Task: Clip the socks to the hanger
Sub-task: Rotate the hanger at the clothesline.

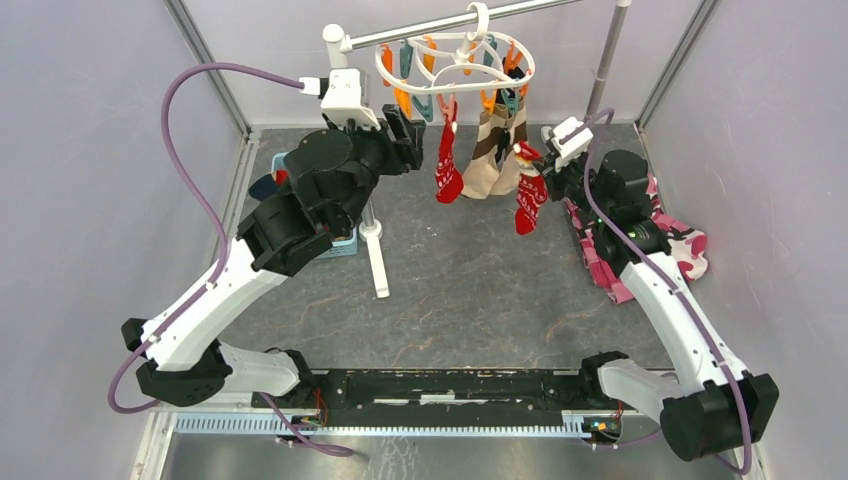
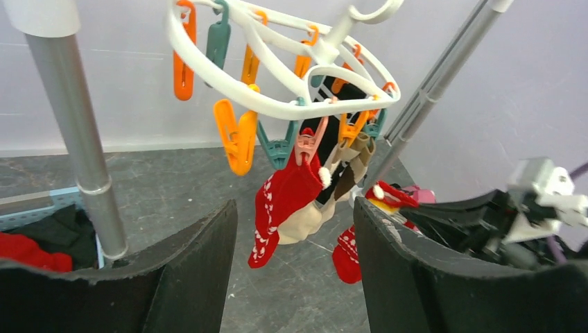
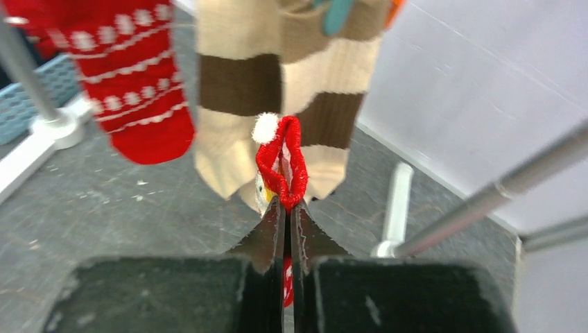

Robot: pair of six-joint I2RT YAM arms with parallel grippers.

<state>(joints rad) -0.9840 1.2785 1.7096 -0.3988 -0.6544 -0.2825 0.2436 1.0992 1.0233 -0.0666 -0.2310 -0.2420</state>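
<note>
The white oval hanger (image 1: 455, 62) hangs from the pole with orange and teal pins. One red patterned sock (image 1: 448, 168) hangs from it, held by a pink pin (image 2: 306, 143), next to beige-and-brown striped socks (image 1: 495, 160). My right gripper (image 1: 530, 157) is shut on the cuff of a second red sock (image 3: 281, 156), whose foot dangles below (image 1: 530, 205), just right of the striped socks (image 3: 236, 83). My left gripper (image 1: 412, 128) stands open and empty, left of the hanger and level with the clipped red sock (image 2: 281, 205). Its fingers (image 2: 187, 277) frame that sock from a distance.
A silver pole rack (image 1: 420, 34) carries the hanger; its upright and foot (image 1: 376, 245) stand mid-table. A blue basket (image 1: 345, 245) with dark and red fabric (image 2: 31, 246) sits behind my left arm. A pink camouflage cloth (image 1: 685, 250) lies at the right, under my right arm.
</note>
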